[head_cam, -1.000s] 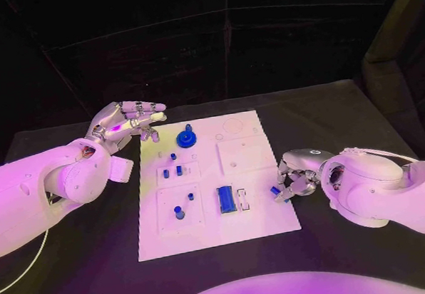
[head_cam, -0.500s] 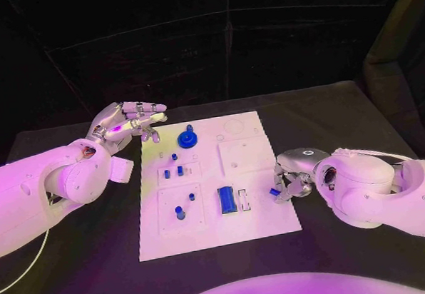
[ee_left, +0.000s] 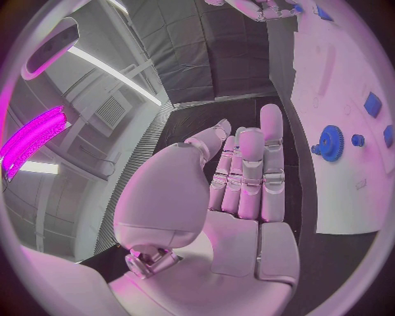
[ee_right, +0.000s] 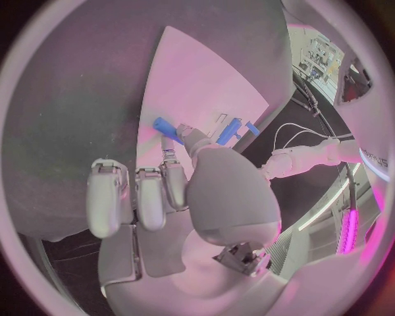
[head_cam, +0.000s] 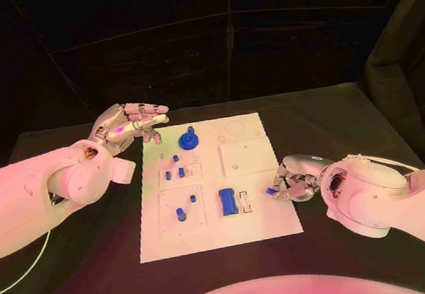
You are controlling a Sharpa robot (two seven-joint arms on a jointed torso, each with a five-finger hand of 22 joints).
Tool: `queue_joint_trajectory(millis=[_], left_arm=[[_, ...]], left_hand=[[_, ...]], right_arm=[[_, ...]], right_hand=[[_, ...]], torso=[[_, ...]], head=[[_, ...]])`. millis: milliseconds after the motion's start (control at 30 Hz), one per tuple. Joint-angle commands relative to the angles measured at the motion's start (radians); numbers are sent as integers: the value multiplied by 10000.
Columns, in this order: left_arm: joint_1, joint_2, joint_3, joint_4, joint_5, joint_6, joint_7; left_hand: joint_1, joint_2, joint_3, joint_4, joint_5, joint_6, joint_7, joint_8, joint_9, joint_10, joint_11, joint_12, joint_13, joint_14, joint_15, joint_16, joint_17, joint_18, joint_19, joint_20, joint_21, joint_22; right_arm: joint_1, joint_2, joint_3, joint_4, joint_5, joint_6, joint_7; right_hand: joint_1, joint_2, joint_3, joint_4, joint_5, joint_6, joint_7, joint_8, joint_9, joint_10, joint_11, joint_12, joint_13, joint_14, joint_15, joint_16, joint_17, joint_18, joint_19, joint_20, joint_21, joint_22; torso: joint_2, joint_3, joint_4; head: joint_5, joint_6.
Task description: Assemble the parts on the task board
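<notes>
Pinching a small blue part (head_cam: 273, 191) at the right edge of the white board (head_cam: 263, 227), our right hand (head_cam: 297, 180) grasps it. We judge it light, stiff and slippery, best taken by its sides. Our left hand (head_cam: 127, 124) hovers with fingers close together, holding nothing.

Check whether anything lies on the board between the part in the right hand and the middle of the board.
The right hand pinches a small blue part at the task board edge. A blue block and an empty rectangular slot lie between.

Prob. lab: black-curtained booth, black table (head_cam: 345, 125)
</notes>
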Motion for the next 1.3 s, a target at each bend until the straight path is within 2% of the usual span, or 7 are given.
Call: queue_joint_trajectory(millis=[33,133,267,467,633,900,1300], left_arm=[[12,13,7,10,32,100,60],[12,16,6,10,32,94,61],[12,23,6,12,32,95,62],[12,30,6,22,32,98,64],[12,26,6,33,32,98,63],[13,19,6,50,32,106,55],[13,17,6,57,32,138,21]], left_hand=[[6,55,-62,-8,11,-61,3,37,-7,-82,-2,53,1,-65,-12,-17,-8,134,1,23,-53,-15],[6,55,-62,-8,11,-61,3,37,-7,-82,-2,53,1,-65,-12,-17,-8,134,1,23,-53,-15],[6,55,-62,-8,11,-61,3,37,-7,-82,-2,53,1,-65,-12,-17,-8,134,1,23,-53,-15],[6,55,-62,-8,11,-61,3,37,-7,-82,-2,53,1,-65,-12,-17,-8,134,1,23,-53,-15],[6,55,-62,-8,11,-61,3,37,-7,-82,-2,53,1,-65,-12,-17,-8,134,1,23,-53,-15],[6,55,-62,-8,11,-61,3,37,-7,-82,-2,53,1,-65,-12,-17,-8,134,1,23,-53,-15],[6,55,-62,-8,11,-61,3,37,-7,-82,-2,53,1,-65,-12,-17,-8,134,1,23,-53,-15]], right_arm=[[3,-26,1,129,1512,-1119,394],[5,5,2,189,1855,-1374,508],[7,168,4,199,2240,-1572,647],[7,494,4,45,2585,-1367,641],[7,776,4,-122,2670,-1124,424],[7,1186,4,-376,2571,-665,-43],[6,1516,4,-493,2290,-758,-205]], right_hand=[[-375,-330,413,-1,280,143,-89,66,63,220,-9,54,1349,793,-10,1,1309,-114,351,-13,67,1138],[-639,-534,561,32,543,169,-76,74,63,238,-11,74,1364,794,-6,6,1316,-117,357,-7,74,1151],[-793,-659,585,45,649,182,-73,80,65,253,-7,98,1380,796,-3,12,1324,-117,359,-8,75,1154],[-925,-727,602,63,775,227,-85,106,77,267,-14,114,1391,798,-7,16,1329,-118,361,-9,76,1159],[-1367,-817,423,248,1211,506,-196,245,151,324,-94,183,1430,807,-62,42,1367,-124,380,-45,95,1195],[-1720,-818,129,437,1106,949,-410,461,330,407,-267,302,1496,812,-202,61,1396,-130,399,-160,110,1227],[-1784,-815,11,472,925,1036,-469,525,415,413,-318,284,1490,809,-251,51,1382,-130,400,-212,106,1224]], torso=[[3,-12,9],[3,-11,0],[8,-5,-9],[4,-14,7],[13,-9,6],[12,-10,-1],[6,-10,-15]], head=[[25,-25],[60,-34],[95,-44],[113,-69],[129,-74],[173,-100],[224,-120]])
